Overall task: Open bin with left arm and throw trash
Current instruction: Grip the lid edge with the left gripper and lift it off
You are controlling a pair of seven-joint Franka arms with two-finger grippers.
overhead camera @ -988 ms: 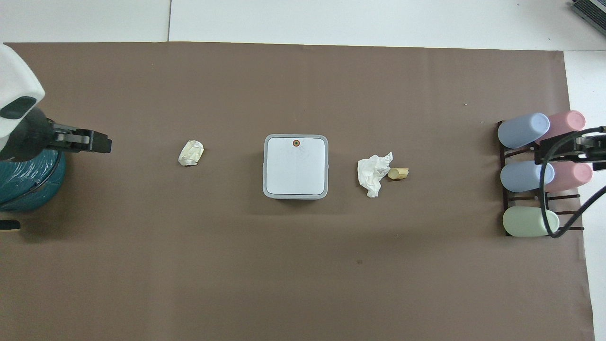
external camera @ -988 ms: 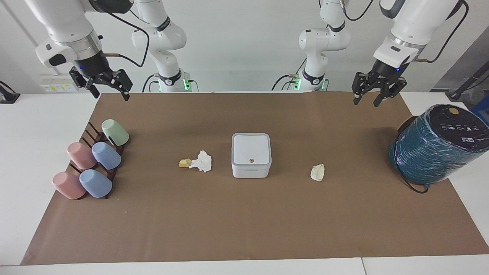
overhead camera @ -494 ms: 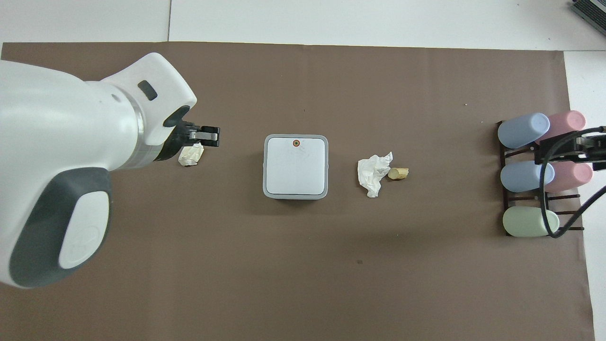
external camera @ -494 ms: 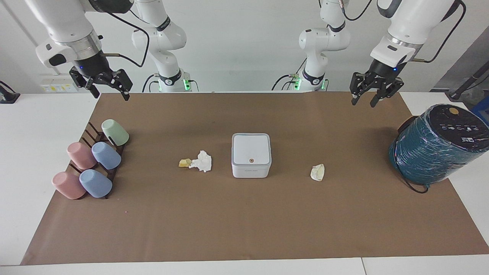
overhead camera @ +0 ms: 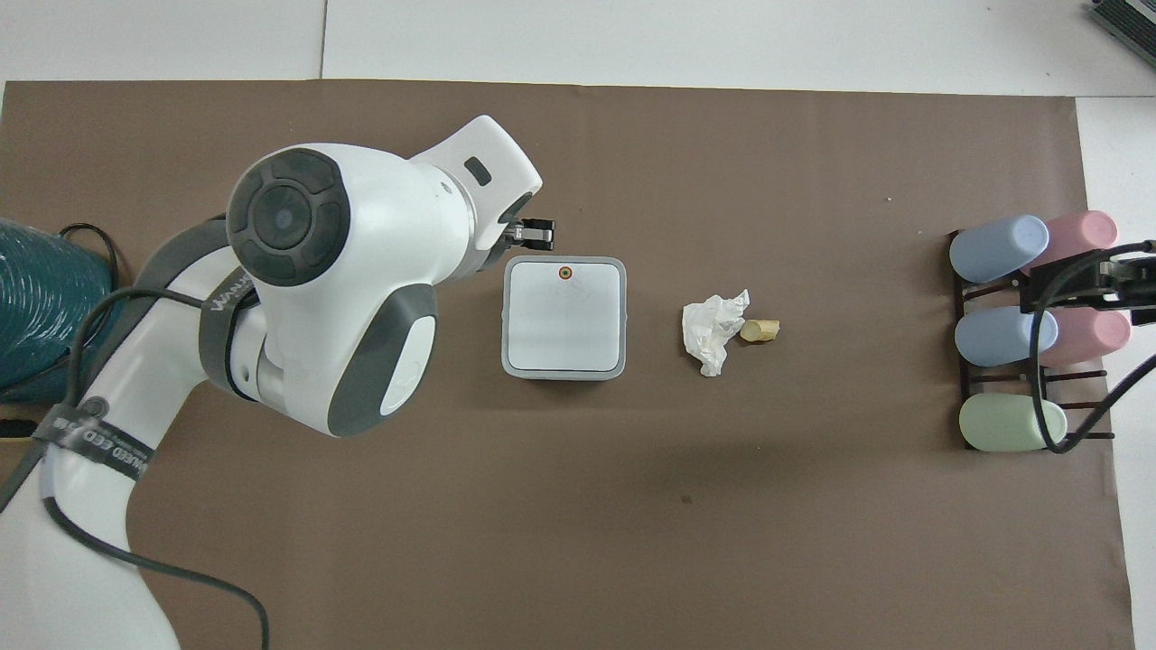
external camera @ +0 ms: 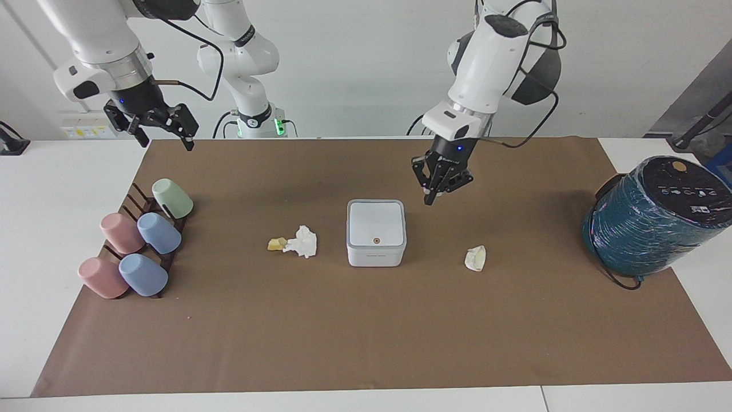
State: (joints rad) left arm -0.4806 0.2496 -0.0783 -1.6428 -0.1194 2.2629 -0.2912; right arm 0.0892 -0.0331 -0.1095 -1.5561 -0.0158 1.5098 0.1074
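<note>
Bin (external camera: 376, 232): white square box with grey rim, at mid-table on the brown mat (external camera: 366, 343). Lid down, flat; orange dot (external camera: 376, 240) on the lid at the edge farther from the robots.

Tissue wad (external camera: 302, 241): white, crumpled, on the mat beside the bin, toward the right arm's end. Touching the yellow scrap.

Yellow scrap (external camera: 277, 244): small tan lump, against the tissue wad on the side away from the bin.

Paper wad (external camera: 476, 258): cream-white, on the mat beside the bin toward the left arm's end, apart from it. Hidden under the arm in the overhead view.

Left gripper (external camera: 429, 200): in the air, pointing down, just beside the bin's corner on the left arm's side, above the mat. Fingertips together, nothing between them. Not touching the bin.

Right gripper (external camera: 164, 140): raised above the mat's corner at the right arm's end, over the rack area. Fingers spread wide, empty. Arm waiting.

Cups (external camera: 143, 240): five, pastel, two pink, two blue, one green, lying on a dark rack (external camera: 137, 197) at the right arm's end.

Teal cylinder (external camera: 652, 220): large, wrapped, tilted, at the mat's edge at the left arm's end; a black cable runs from its base.
</note>
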